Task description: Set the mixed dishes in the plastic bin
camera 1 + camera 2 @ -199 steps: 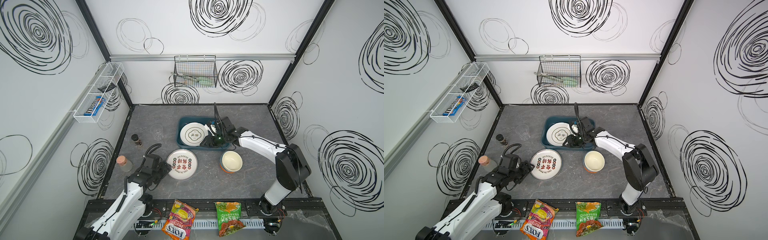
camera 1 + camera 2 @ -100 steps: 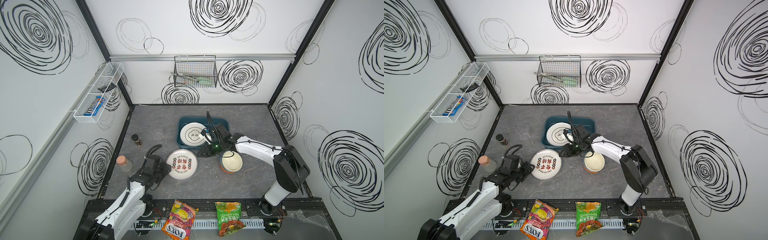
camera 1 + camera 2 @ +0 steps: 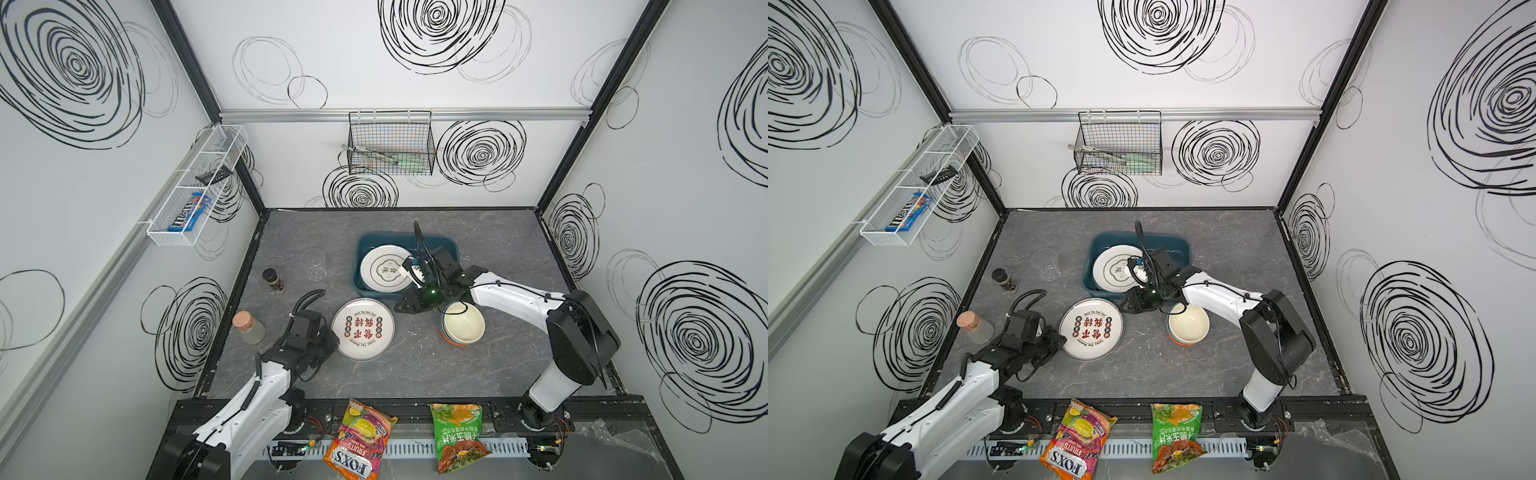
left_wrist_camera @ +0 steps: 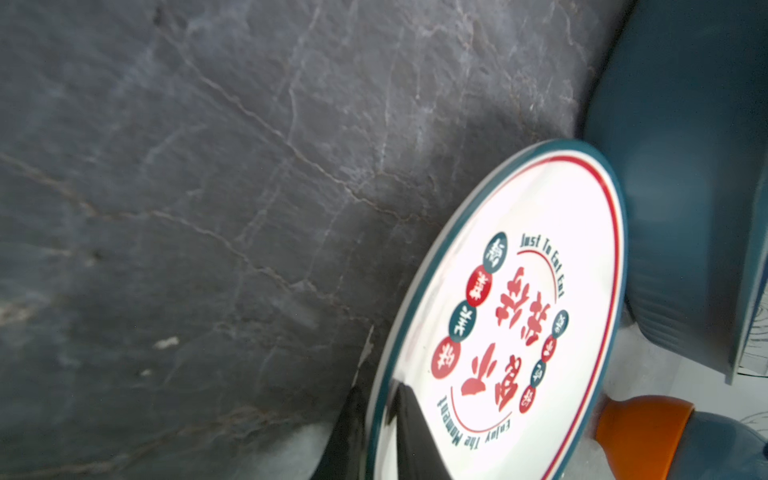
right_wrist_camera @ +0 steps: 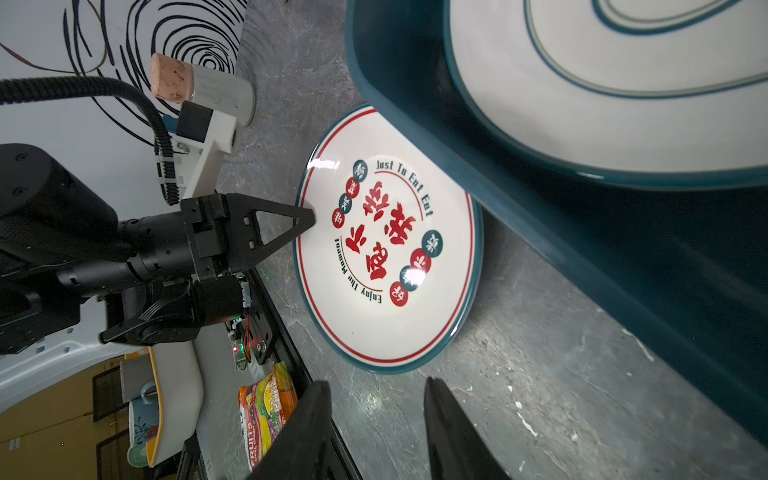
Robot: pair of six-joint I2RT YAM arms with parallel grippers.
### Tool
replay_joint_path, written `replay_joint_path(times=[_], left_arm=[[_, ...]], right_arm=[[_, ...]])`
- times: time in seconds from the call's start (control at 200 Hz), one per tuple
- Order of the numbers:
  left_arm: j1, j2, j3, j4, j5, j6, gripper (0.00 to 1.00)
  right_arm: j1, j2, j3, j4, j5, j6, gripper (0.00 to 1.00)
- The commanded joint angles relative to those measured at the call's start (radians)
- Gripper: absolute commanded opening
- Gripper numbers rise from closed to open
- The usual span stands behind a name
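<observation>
A white plate with red Chinese characters (image 3: 363,328) (image 3: 1091,328) lies on the table in front of the dark teal plastic bin (image 3: 440,245). My left gripper (image 3: 334,338) (image 4: 380,415) is shut on this plate's left rim, one finger above (image 4: 415,436) and one below. A second white plate with a quatrefoil mark (image 3: 384,270) rests inside the bin. Stacked bowls (image 3: 463,328), cream on blue and orange, stand right of the plate. A clear cup (image 3: 313,264) stands left of the bin. My right gripper (image 3: 405,305) (image 5: 376,415) hangs open and empty between plate and bowls.
A dark-capped spice jar (image 3: 273,280) and a cork-topped jar (image 3: 249,328) stand near the left wall. Two snack bags (image 3: 361,440) lie on the front rail. A black wire basket (image 3: 390,143) hangs on the back wall, a white mesh basket (image 3: 195,195) on the left wall.
My left gripper has closed on the plate's rim. The right gripper has pulled out of the bin toward the front, ending between the plate and the bowls.
</observation>
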Motion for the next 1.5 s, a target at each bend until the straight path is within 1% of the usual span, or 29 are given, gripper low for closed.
replay_joint_path(times=[0.0, 0.135, 0.19, 0.21, 0.52, 0.865, 0.971, 1.026, 1.096, 1.326, 1.496], left_arm=[[-0.007, -0.005, 0.024, -0.057, -0.033, 0.000, 0.12], [-0.014, -0.028, 0.062, -0.104, -0.032, 0.002, 0.05], [-0.014, -0.044, 0.076, -0.128, -0.031, 0.002, 0.04], [-0.014, -0.052, 0.083, -0.137, -0.031, 0.001, 0.00], [-0.008, -0.155, 0.200, -0.276, -0.031, 0.017, 0.00], [-0.006, -0.203, 0.326, -0.343, 0.023, 0.026, 0.00], [-0.006, -0.214, 0.360, -0.329, 0.043, 0.020, 0.00], [-0.007, -0.215, 0.372, -0.309, 0.056, 0.018, 0.00], [-0.007, -0.213, 0.377, -0.269, 0.079, 0.009, 0.00], [-0.023, -0.208, 0.347, -0.128, 0.132, -0.044, 0.00], [-0.037, -0.203, 0.312, -0.025, 0.169, -0.090, 0.00]], right_arm=[[-0.009, 0.004, 0.020, 0.015, 0.014, 0.000, 0.42], [-0.019, -0.004, 0.014, 0.016, 0.022, 0.004, 0.42], [-0.025, -0.008, 0.012, 0.016, 0.028, 0.006, 0.42], [-0.027, -0.010, 0.011, 0.016, 0.027, 0.008, 0.42], [-0.059, -0.015, 0.010, 0.025, 0.028, 0.026, 0.42], [-0.078, -0.026, 0.011, 0.038, 0.017, 0.048, 0.42], [-0.085, -0.036, 0.006, 0.046, 0.006, 0.059, 0.44], [-0.089, -0.041, 0.003, 0.053, -0.001, 0.070, 0.47], [-0.096, -0.048, 0.000, 0.065, -0.016, 0.082, 0.48], [-0.118, -0.064, -0.009, 0.128, -0.085, 0.137, 0.49], [-0.123, -0.046, 0.009, 0.143, -0.108, 0.153, 0.49]])
